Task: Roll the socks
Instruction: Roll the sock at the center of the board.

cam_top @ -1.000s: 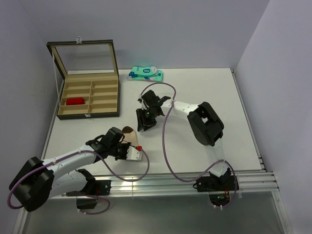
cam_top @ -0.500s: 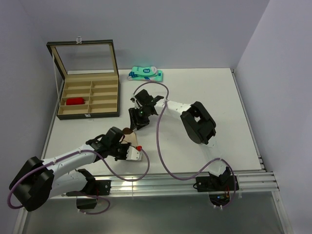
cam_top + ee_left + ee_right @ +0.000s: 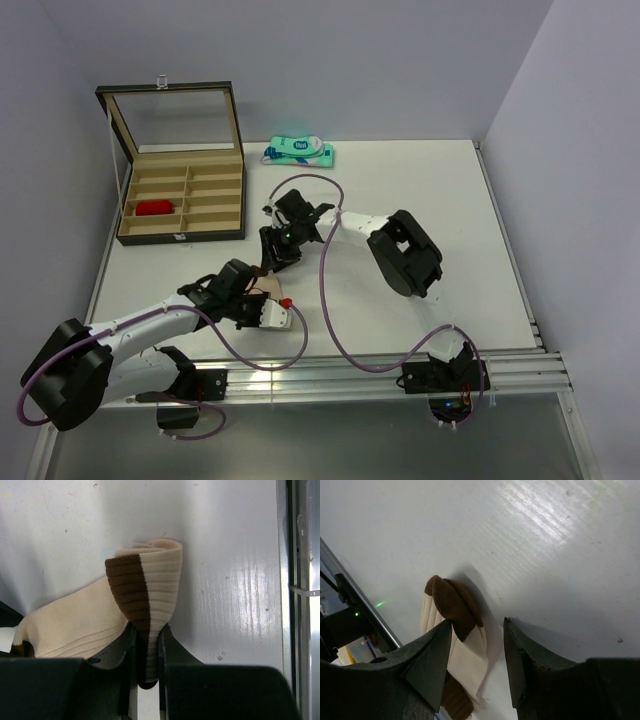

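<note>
While the table (image 3: 430, 190) takes up most of what we see, the work sits close in front of the two arms, and the open box (image 3: 180, 238) lies well beyond the left gripper (image 3: 148, 645), up and to its left. The teal packet (image 3: 298, 152) lies far past the right gripper (image 3: 477, 630), flat on the table and apart from everything else. We find the red sock (image 3: 155, 208) already in a compartment of that box, out of reach of either hand for now, so we judge that half of the job settled. The beige sock (image 3: 155, 580) is the one in hand: the left gripper has its fingers drawn nearly together on a fold of it, the brown band and ribbed cream part standing up as a loop just ahead of the fingertips, the rest trailing off flat to the gripper's left. The right gripper hangs just over the sock's brown end, jaws parted about halfway and holding nothing; we cannot tell whether it touches the fabric. We take this as the start of the roll. Next, we think, the right hand must drop onto the brown end and turn it over toward the pinched fold, while the left keeps its grip so the loop does not spring flat.
</note>
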{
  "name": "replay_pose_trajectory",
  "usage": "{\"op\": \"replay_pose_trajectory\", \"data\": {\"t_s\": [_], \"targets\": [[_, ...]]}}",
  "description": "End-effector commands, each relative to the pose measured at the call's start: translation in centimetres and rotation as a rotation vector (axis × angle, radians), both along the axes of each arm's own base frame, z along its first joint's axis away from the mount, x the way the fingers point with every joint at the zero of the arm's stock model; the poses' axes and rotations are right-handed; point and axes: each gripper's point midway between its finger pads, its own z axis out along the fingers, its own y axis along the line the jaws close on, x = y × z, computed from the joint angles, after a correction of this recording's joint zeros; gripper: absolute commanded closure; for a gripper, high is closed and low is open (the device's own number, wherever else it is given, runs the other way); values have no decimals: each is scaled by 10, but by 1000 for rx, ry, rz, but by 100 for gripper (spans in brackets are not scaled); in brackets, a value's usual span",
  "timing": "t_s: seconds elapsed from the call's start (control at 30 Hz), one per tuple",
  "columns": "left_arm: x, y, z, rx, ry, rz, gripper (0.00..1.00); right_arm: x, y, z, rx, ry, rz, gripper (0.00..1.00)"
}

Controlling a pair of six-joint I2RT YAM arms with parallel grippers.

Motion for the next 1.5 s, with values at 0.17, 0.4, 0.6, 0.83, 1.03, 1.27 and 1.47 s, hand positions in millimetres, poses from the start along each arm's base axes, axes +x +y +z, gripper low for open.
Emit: {"op": "replay_pose_trajectory", "data": {"t_s": [0.17,0.4,0.6,0.83,1.03,1.27,1.47], "targets": [[-8,-3,0,1,54,-18,100,-13,6,-11,-41,-9,38,47],[-8,-3,2,-3,50,-17,100,-8,-12,-30,-169,-34,-41,86],[-9,-6,8,-20,49,-28,100,1,-43,-40,-297,-111,-159,100],[-10,-17,19,-54,88,-41,100,7,-77,-29,-358,-182,-236,100],[-20,-27,26,-51,221,-76,100,8,-99,-32,-405,-190,-283,100],[-41,-22,18,27,388,-157,100,13,-116,-31,-416,-193,-320,100],[-47,-15,21,55,548,-194,100,21,-123,-35,-415,-174,-342,100]]}}
